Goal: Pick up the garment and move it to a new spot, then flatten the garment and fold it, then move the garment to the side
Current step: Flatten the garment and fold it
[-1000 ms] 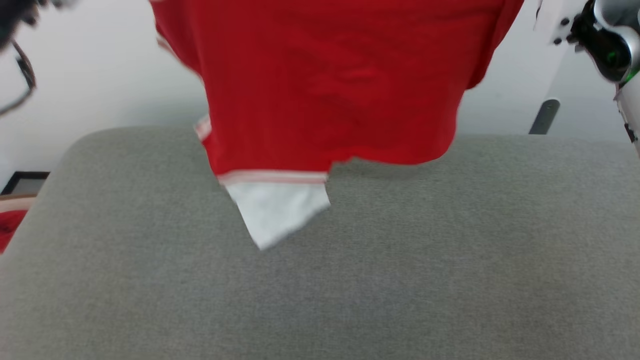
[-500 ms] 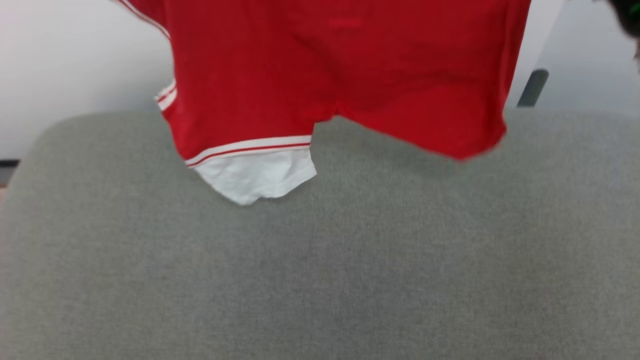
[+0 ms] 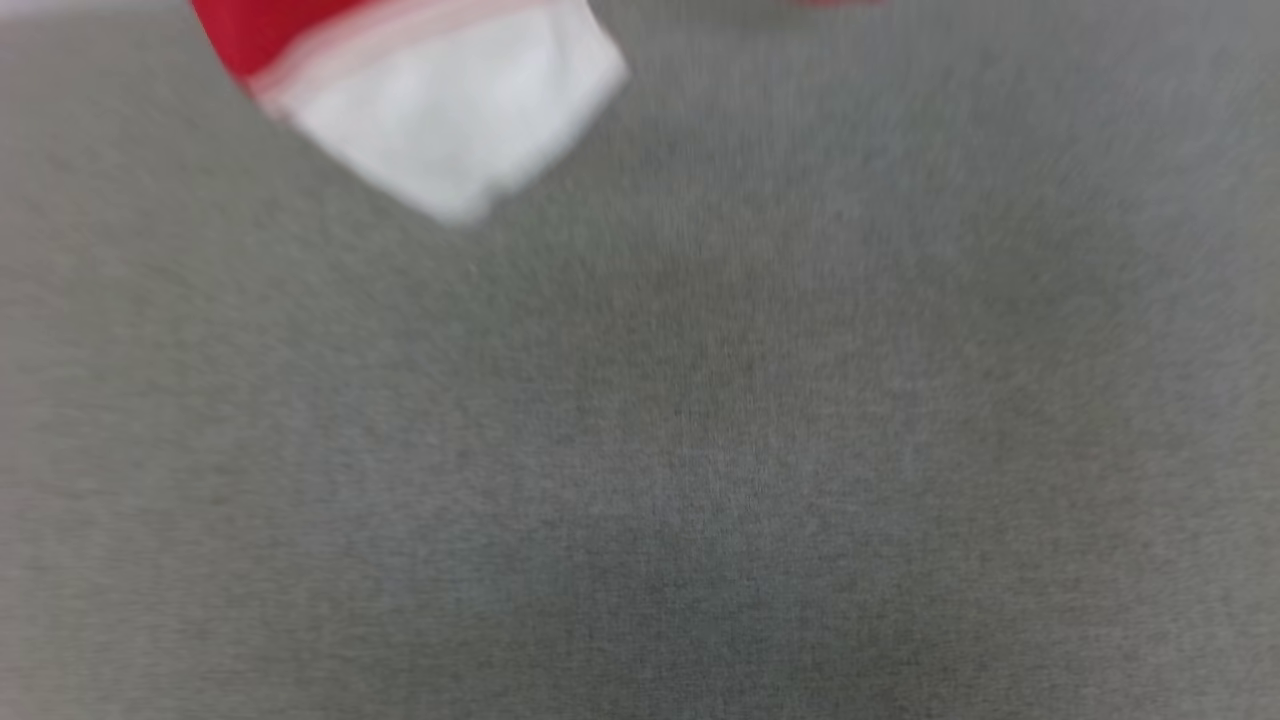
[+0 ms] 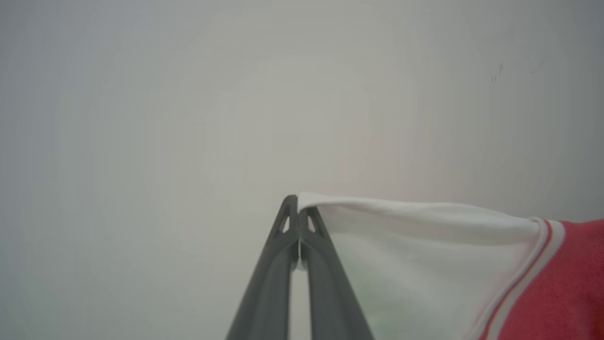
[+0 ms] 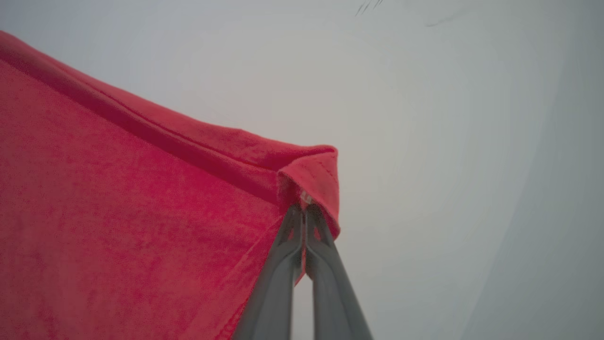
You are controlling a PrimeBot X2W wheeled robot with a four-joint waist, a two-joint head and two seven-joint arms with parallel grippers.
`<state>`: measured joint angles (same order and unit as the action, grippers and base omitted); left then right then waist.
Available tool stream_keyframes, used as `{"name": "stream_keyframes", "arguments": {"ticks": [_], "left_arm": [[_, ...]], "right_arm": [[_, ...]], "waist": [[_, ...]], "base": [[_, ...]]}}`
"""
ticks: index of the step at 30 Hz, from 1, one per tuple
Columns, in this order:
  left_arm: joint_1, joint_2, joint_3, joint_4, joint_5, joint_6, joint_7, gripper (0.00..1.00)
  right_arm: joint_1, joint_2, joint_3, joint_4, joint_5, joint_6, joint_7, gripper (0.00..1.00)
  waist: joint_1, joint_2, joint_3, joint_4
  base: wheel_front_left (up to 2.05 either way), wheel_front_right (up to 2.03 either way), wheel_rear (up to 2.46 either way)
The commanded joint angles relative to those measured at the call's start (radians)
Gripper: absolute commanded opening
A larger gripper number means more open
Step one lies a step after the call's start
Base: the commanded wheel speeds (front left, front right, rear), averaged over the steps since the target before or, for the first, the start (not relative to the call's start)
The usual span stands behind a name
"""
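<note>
Left gripper (image 4: 298, 208) and right gripper (image 5: 304, 212) are holding the garment (image 5: 118, 212) aloft between them.
Each is clamping fabric, a sleeve edge and a red hem corner. The head camera has been tipping down onto the grey cushion (image 3: 700, 450), where one white sleeve (image 3: 440, 110) is dangling, so laying flat is likely coming next.

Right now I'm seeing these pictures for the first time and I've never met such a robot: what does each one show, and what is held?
It is a two-armed robot with three cameras. The blurred head picture looks down on a grey padded surface, with a white sleeve of the red T-shirt hanging at the top. The other two look along each arm's hand. The left hand is shut on a white sleeve's edge; the right hand is shut on a red hem corner.
</note>
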<state>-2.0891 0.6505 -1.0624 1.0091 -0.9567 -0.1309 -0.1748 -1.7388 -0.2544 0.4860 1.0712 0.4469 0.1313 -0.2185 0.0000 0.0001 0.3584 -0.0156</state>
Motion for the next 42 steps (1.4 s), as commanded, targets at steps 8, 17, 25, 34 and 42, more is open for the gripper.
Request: {"name": "stream_keyframes", "arguments": {"ticks": [8,17,25,34,42], "left_arm": [[-0.135,-0.061,0.042,-0.048,0.054,0.001,-0.089,0.0],[0.083,-0.102,0.276,-0.165,0.143,0.002,-0.089,0.0],[0.317,-0.159,0.372,-0.193,0.183,0.001,-0.089,0.0],[0.49,-0.153,0.173,-0.252,0.025,0.001,-0.03,0.0],[0.699,-0.041,-0.019,-0.439,-0.124,0.001,0.065,0.0]], "right_arm": [[-0.031,-0.024,-0.215,-0.138,-0.313,-0.001,-0.045,0.0],[0.121,0.06,-0.41,-0.207,-0.558,-0.001,-0.046,0.0],[0.193,0.099,-0.407,-0.174,-0.584,-0.001,-0.046,0.0],[0.309,0.044,-0.274,-0.194,-0.41,-0.001,-0.046,0.0],[0.568,-0.077,-0.099,-0.297,-0.101,-0.001,-0.017,0.0]], "waist": [[0.0,-0.0001,0.39,0.006],[0.0,-0.0001,0.475,0.08],[0.0,-0.0001,0.437,0.12],[0.0,-0.0001,0.311,0.152],[0.0,-0.0001,0.141,0.163]], "base": [[0.0,0.0,0.0],[0.0,0.0,0.0],[0.0,0.0,0.0],[0.0,0.0,0.0],[0.0,0.0,0.0]]}}
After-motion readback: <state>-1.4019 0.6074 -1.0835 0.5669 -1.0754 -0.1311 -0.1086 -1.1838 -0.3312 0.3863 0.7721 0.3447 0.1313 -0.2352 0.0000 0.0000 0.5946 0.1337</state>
